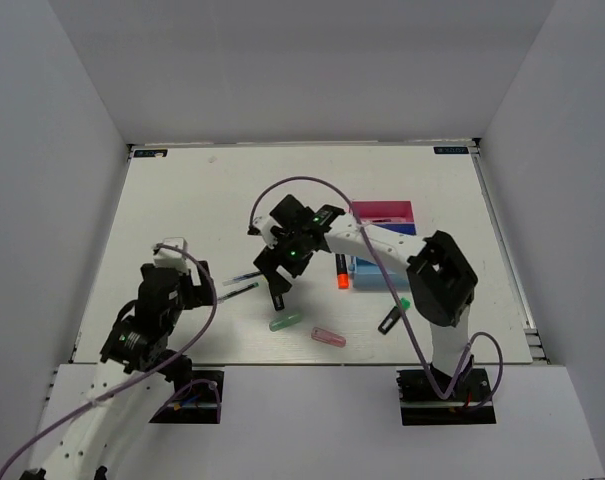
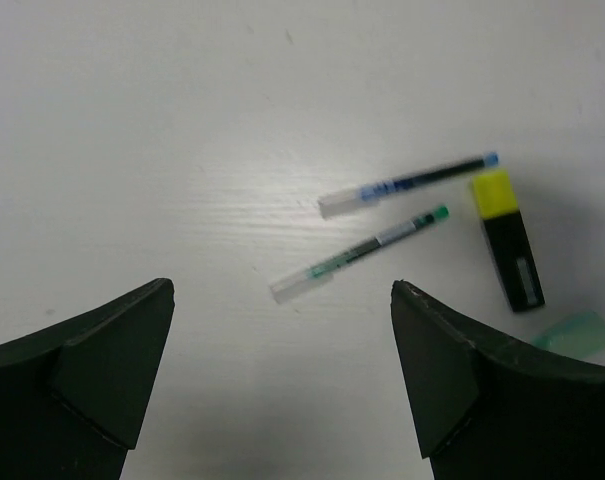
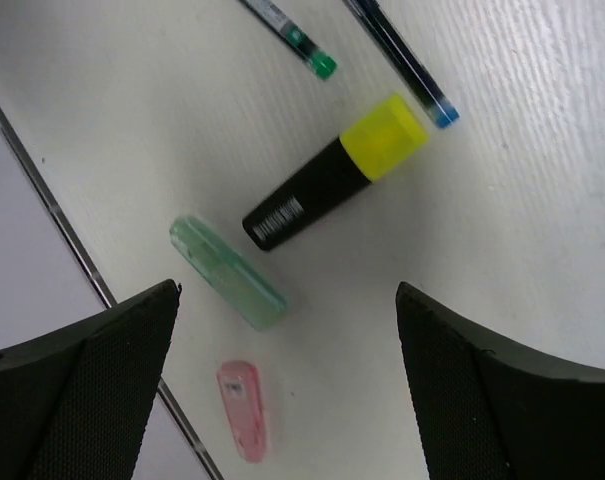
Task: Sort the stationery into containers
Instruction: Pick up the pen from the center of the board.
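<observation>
Where it lies flat, the highlighter (image 3: 336, 173) is black, yellow-capped.

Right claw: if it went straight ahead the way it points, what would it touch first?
Likely the yellow highlighter, lying ahead between the fingers of the open right claw; the green capsule sits off to one side. Depth is unclear.

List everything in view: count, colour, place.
Pens: two, blue-tipped and green-tipped, side by side left of centre.
Highlighters: three, black; yellow end beside the pens, orange end by the light blue bin, green end near the right arm.
Capsules: two, green and pink, towards the near edge.
Bins: three joined, magenta-pink, dark blue, light blue, right of centre.
Table: one, white.
Left fingers: open, empty, over the pens.
Right fingers: open, empty, over the yellow highlighter.
</observation>
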`<state>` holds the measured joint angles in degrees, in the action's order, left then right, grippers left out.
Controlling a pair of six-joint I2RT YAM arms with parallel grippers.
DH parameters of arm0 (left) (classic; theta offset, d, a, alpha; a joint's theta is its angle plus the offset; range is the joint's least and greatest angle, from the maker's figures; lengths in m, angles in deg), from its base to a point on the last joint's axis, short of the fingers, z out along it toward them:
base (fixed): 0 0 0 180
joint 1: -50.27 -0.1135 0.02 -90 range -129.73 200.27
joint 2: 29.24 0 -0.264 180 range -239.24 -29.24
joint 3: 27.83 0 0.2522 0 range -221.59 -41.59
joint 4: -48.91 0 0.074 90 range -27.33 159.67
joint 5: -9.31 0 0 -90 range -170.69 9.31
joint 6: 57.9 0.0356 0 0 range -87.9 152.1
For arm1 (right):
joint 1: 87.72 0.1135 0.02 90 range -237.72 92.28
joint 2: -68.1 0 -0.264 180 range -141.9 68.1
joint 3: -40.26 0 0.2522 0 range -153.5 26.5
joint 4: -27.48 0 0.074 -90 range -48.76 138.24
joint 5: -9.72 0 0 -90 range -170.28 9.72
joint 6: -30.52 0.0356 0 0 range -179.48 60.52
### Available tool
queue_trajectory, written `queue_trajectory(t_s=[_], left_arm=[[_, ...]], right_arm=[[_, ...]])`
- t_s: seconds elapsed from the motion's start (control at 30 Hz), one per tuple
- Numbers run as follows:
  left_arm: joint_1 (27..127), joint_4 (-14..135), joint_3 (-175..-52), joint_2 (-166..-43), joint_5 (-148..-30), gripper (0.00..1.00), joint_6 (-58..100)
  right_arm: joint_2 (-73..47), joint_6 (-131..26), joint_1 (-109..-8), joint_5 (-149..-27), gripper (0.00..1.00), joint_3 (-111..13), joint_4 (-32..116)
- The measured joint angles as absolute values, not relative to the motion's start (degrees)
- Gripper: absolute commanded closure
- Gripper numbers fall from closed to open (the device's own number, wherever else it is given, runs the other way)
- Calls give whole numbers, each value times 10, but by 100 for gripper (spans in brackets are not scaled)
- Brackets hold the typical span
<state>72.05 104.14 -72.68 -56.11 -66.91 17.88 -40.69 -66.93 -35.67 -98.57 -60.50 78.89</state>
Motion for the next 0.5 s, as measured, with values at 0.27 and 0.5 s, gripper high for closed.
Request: queue_trajectory(t_s=[0.27,0.5], left_arm=[[720,1032,-714,-440,-535,0,176],[720,1033,-713,-442,-515,0,174]], right_arm=[[-507,-523,-317,-883,37,-691,773],[-554,-458,-287,-773,38,-719,771]])
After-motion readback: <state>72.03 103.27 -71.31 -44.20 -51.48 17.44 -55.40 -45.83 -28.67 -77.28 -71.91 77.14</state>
